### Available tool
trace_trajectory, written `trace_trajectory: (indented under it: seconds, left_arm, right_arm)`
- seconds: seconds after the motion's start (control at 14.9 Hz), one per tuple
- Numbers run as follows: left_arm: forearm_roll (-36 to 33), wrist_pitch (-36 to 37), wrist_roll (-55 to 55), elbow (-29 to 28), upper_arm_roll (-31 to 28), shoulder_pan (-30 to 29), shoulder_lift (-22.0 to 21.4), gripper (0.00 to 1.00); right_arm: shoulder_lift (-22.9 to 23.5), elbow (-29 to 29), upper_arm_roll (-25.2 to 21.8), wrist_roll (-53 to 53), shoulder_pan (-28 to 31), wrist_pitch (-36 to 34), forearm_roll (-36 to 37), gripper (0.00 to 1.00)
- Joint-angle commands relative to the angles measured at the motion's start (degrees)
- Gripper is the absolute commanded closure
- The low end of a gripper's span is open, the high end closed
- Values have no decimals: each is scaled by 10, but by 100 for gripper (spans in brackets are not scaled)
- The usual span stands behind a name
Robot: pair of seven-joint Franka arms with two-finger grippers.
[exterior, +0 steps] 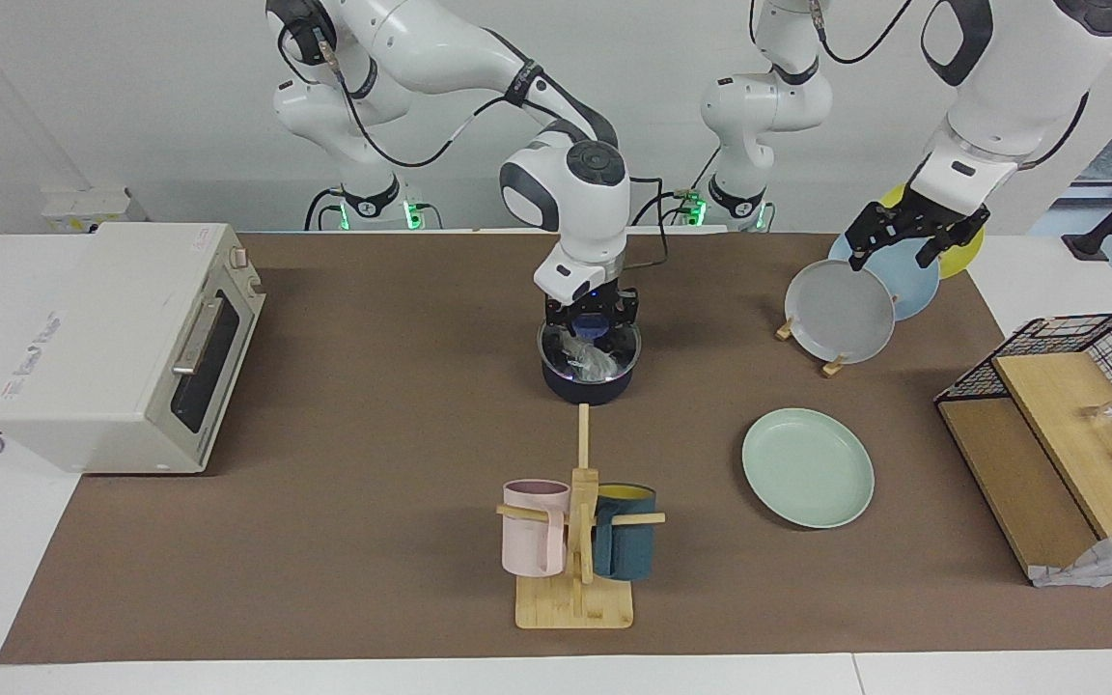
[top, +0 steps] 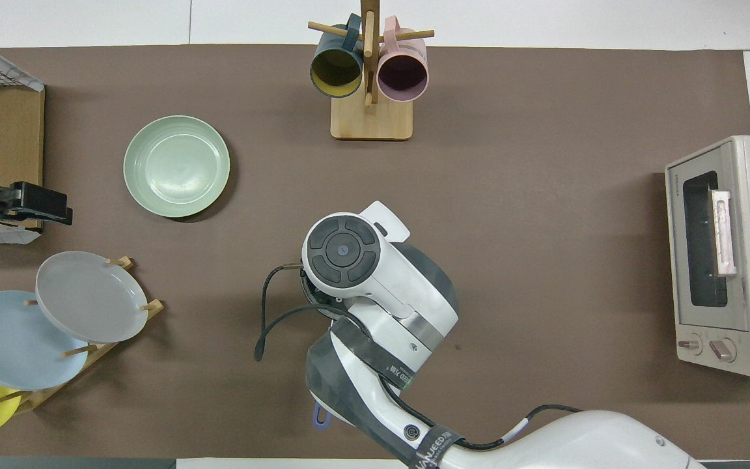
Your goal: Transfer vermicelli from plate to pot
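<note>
A wispy, glossy clump of whitish vermicelli [exterior: 588, 356] lies inside the small dark navy pot [exterior: 588, 380], pale threads bright against its black interior. The pot sits on the brown mat [exterior: 373, 434], nearer to the robots than the wooden mug rack [exterior: 575, 550]. The mint-green plate [exterior: 807, 467], bare of noodles, rests flat on the mat, toward the left arm's end of the table from the pot and farther from the robots than it.

From overhead the right arm's wrist covers the pot almost entirely; only the tip of its blue handle [top: 320, 417] peeks out beneath the arm, and the vermicelli cannot be seen there at all.

The right gripper [exterior: 592, 326] hangs just above the pot's rim, its fingers parted a little over the noodles; whether their tips touch the threads cannot be told. The left gripper [exterior: 903, 243] waits in the air above the grey plate [exterior: 839, 311] on the plate stand, which is toward the left arm's end of the table from the pot, fingers spread apart and gripping nothing.
</note>
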State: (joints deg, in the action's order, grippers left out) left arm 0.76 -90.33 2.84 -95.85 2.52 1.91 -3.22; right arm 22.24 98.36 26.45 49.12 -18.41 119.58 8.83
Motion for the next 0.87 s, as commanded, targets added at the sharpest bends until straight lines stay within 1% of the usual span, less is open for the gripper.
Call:
trace_trajectory:
  seconds: [0.0,0.13,0.2,0.54,0.8]
  left_arm:
    - [-13,0,7,0,-1,2,-1,0]
    - [-13,0,7,0,-1,2,-1,0]
    - [-13,0,7,0,-1,2,-1,0]
    - [-13,0,7,0,-1,2,-1,0]
    - [-13,0,7,0,-1,2,-1,0]
  right_arm:
    - [2,12,3,-7,7,-1,14,29]
    - [2,11,3,-3,7,-1,14,2]
    - [2,10,3,-3,7,-1,13,0]
    - [1,-13,3,-3,9,-5,6,0]
    - [-21,-36,1,-9,19,-33,6,0]
